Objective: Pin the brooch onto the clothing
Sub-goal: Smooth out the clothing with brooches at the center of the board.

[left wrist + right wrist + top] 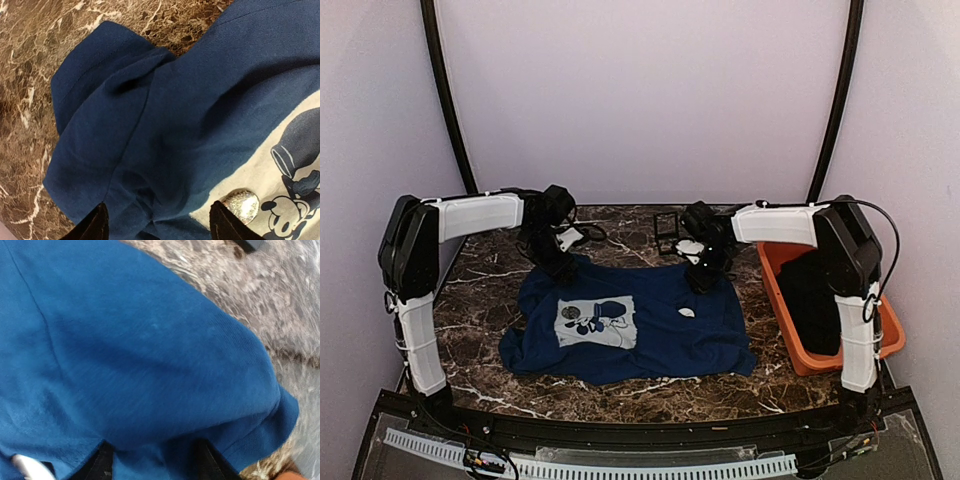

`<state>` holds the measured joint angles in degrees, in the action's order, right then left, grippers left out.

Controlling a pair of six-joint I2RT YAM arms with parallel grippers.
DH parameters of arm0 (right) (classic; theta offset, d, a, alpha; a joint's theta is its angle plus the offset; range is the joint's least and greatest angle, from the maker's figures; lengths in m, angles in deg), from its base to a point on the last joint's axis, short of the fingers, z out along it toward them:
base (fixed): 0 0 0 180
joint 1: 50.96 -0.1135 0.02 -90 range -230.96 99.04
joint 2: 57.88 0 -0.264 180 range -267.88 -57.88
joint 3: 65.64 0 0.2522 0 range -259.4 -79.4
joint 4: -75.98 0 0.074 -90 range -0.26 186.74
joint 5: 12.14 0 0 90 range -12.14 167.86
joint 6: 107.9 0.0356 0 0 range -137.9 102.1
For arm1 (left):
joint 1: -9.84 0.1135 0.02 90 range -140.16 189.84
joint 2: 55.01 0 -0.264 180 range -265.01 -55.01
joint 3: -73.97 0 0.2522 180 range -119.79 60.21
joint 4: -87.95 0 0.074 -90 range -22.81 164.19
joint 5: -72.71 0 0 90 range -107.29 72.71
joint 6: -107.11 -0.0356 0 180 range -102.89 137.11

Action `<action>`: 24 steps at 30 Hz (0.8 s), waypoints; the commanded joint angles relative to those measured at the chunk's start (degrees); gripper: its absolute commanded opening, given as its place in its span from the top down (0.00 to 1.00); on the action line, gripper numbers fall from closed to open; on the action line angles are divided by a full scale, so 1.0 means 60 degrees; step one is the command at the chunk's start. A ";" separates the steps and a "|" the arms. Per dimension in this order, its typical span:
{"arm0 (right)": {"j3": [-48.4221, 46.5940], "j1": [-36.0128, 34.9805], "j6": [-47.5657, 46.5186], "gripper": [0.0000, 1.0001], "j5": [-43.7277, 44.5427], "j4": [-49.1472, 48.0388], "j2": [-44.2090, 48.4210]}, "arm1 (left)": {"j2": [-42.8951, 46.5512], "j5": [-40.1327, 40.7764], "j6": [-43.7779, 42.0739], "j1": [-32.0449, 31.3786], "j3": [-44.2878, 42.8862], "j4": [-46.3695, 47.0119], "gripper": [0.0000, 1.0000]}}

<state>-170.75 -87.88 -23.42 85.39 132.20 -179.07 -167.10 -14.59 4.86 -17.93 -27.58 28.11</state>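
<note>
While the brooch [241, 206] is lying glittery face up on the edge of the pale print [597, 322], the clothing [660, 335] is lying flat across the middle of the marble tabletop [480, 290]. The left tool [162, 225] is hovering over the shirt's 11 o'clock sleeve. Its fingers are standing wide apart and clamping nothing, and the brooch is sitting just beside one fingertip. The right tool [155, 465] is hanging over the 1 o'clock sleeve, likewise spread wide and gripping nothing. A small white piece [687, 312] is resting on the blue cloth at 3 o'clock of the print. A black case [665, 232] is standing at the shirt's 12 o'clock. An orange bin [778, 300] holding a black garment [812, 300] is sitting at 3 o'clock.
</note>
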 commanded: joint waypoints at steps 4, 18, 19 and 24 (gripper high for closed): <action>-0.0435 0.0406 0.0250 1.00 0.0006 -0.0608 -0.0486 | -0.0832 -0.0231 0.0074 0.0179 -0.0541 -0.0011 0.55; -0.0486 0.0474 -0.0046 1.00 0.2083 -0.2242 -0.0338 | -0.1377 0.0956 0.0227 0.0658 -0.1256 0.0507 0.99; -0.0591 0.0473 -0.0023 1.00 0.1944 -0.2087 -0.0391 | -0.1382 0.0938 0.0226 0.0666 -0.1303 0.0505 0.99; -0.0734 0.0518 0.0238 0.46 0.1447 -0.1652 -0.0452 | -0.1386 0.0707 0.0265 0.0673 -0.1349 0.0327 0.99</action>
<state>-173.61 -85.37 -22.92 94.85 121.84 -180.79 -175.95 -10.64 5.80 -14.26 -34.85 30.82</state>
